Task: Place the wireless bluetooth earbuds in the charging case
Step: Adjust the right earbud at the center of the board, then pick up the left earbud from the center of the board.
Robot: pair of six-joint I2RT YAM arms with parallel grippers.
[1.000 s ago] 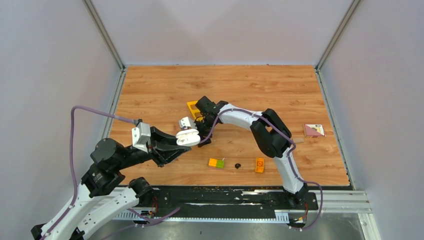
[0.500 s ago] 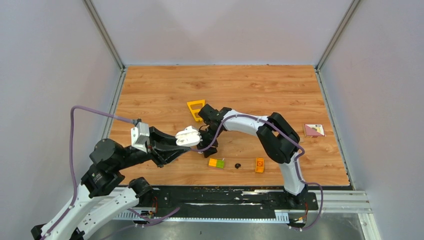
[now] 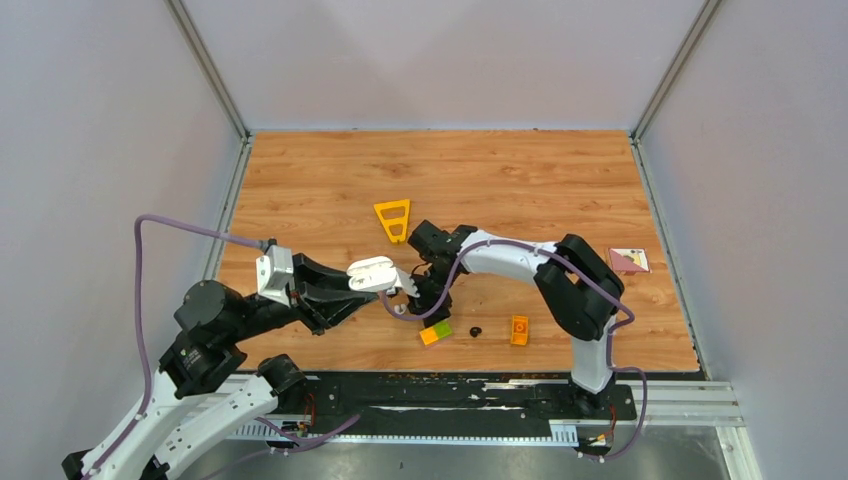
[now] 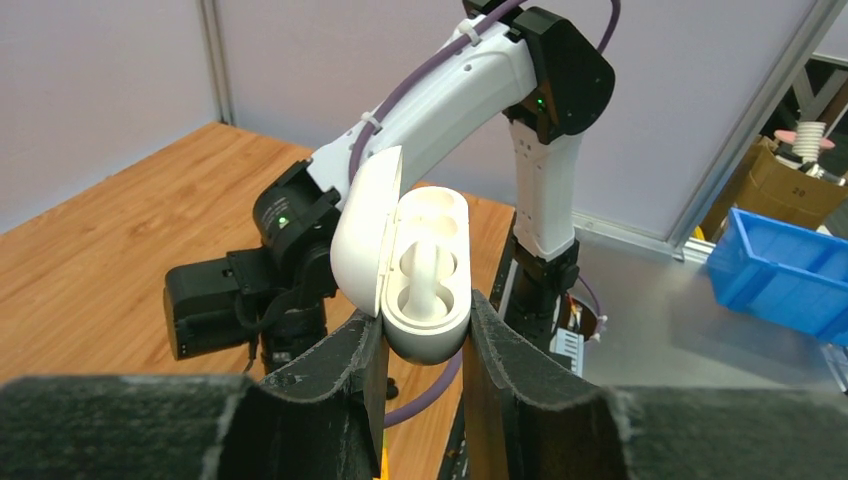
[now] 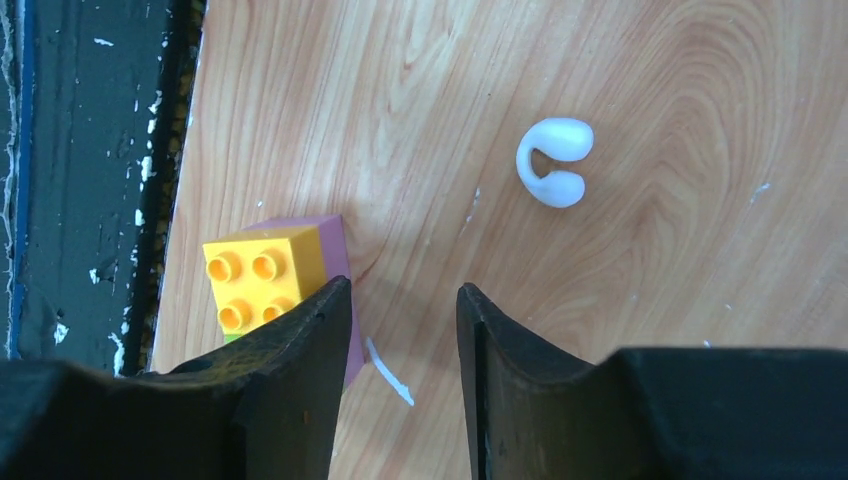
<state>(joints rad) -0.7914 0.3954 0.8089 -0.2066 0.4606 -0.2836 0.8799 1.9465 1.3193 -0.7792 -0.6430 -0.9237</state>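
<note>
1. Left gripper [image 4: 423, 322]: fingers clamped on the lower end of the charging case [image 4: 440, 243], which is held off the table [image 3: 330, 170] over its near-left part with the lid swung open.
2. Two wells in the case, and one white earbud [image 4: 424, 272] is seated in the lower one.
3. Right gripper [image 5: 400, 325]: fingers spread over bare wood, holding nothing, aimed down near the table's near edge.
4. A second white earbud [image 5: 553, 172] lies loose just beyond those fingers.
5. One black earbud [image 3: 476, 331] sits by the near edge, between the stacked brick [image 3: 434, 332] and the single orange brick [image 3: 519, 330].
6. One yellow triangle [image 3: 392, 220] lies mid-table and one card [image 3: 627, 260] at the right edge.
7. A right finger hides the stacked brick's corner. From above, the loose white bud is hard to make out.
</note>
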